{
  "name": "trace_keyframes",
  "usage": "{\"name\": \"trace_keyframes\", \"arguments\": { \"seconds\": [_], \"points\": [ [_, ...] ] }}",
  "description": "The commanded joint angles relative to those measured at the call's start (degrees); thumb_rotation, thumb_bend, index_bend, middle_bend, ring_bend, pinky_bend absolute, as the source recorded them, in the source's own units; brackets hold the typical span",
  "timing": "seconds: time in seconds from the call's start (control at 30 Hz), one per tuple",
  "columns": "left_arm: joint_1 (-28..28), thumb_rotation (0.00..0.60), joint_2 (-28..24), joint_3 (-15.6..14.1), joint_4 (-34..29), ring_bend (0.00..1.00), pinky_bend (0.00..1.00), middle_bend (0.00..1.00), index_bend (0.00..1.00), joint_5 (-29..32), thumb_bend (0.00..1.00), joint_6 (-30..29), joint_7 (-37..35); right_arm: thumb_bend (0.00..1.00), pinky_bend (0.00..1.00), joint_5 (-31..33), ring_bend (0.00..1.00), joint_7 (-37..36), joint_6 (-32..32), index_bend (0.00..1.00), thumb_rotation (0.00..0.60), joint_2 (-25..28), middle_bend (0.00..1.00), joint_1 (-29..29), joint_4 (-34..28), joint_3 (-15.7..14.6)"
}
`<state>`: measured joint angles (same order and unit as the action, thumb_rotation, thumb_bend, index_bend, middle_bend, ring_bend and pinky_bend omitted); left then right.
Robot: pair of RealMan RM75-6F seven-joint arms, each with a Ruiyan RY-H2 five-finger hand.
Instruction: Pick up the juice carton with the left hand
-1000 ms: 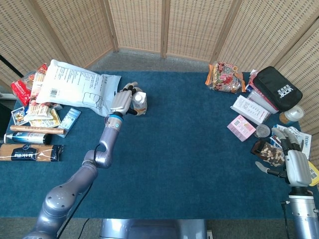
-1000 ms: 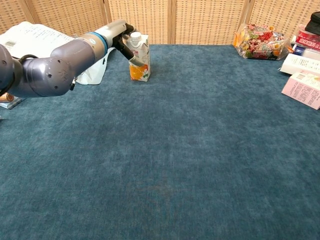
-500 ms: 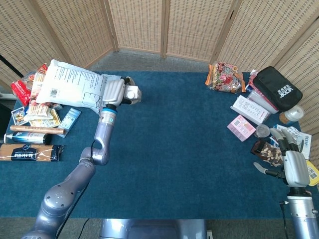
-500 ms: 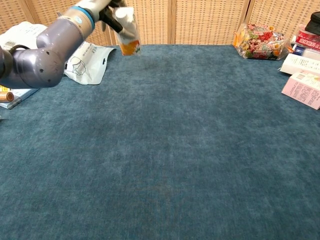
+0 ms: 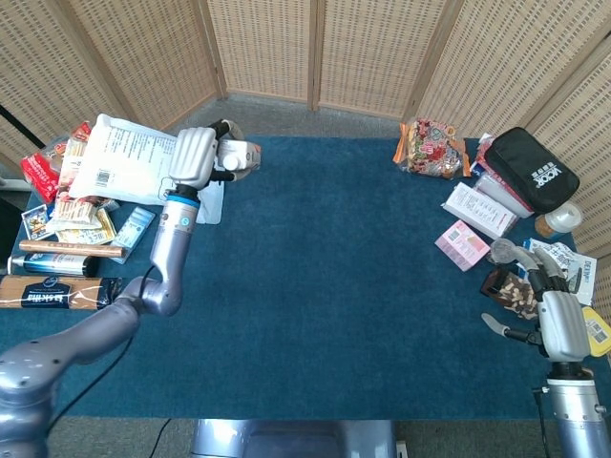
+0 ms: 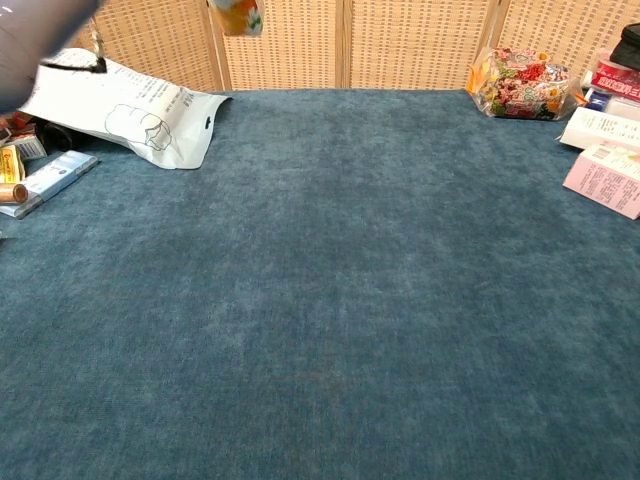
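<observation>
My left hand (image 5: 196,156) grips the white juice carton (image 5: 237,156) and holds it high above the far left of the blue table. In the chest view only the carton's orange bottom (image 6: 238,17) shows at the top edge, well above the cloth; the hand itself is out of that frame. My right hand (image 5: 559,322) hovers at the table's right front edge, fingers spread, holding nothing.
A white mailer bag (image 5: 134,168) lies under and left of the raised carton. Snack packs and boxes (image 5: 67,229) crowd the left edge. A colourful snack bag (image 5: 431,147), pink and white boxes (image 5: 470,224) and a black pouch (image 5: 530,169) line the right side.
The left hand has lifted the carton off the table, up and to the left, until it almost leaves the chest view. The right hand has barely moved.
</observation>
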<state>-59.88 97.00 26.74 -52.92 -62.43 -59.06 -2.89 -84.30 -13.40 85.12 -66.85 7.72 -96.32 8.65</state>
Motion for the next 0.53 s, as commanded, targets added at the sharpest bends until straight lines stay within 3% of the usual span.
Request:
{"name": "trace_keyframes", "arguments": {
  "seconds": [0.03,0.33,0.53],
  "points": [
    [8.3,0.6,-15.5,1.0,-22.6,0.67,0.7,0.81,0.84,3.8,0.17,-5.4,12.8,0.0,0.0,-0.5,0.0,0.5,0.2,0.1,0.6,0.0,0.14,-0.1,-0.5,-0.3],
    [14.9,0.6,-29.9,-0.6,-41.2,0.67,0.7,0.81,0.85,8.1,0.17,-5.2,19.6,0.0,0.0,-2.2,0.0,2.5,0.9,0.1,0.6,0.0,0.14,-0.2,-1.8,-1.1],
    [16.0,0.6,-32.9,-1.2,-44.3,0.67,0.7,0.81,0.85,8.9,0.17,-5.3,19.9,0.0,0.0,-2.8,0.0,3.4,0.9,0.11,0.6,-0.1,0.14,0.0,-2.5,-1.4]
  ]
}}
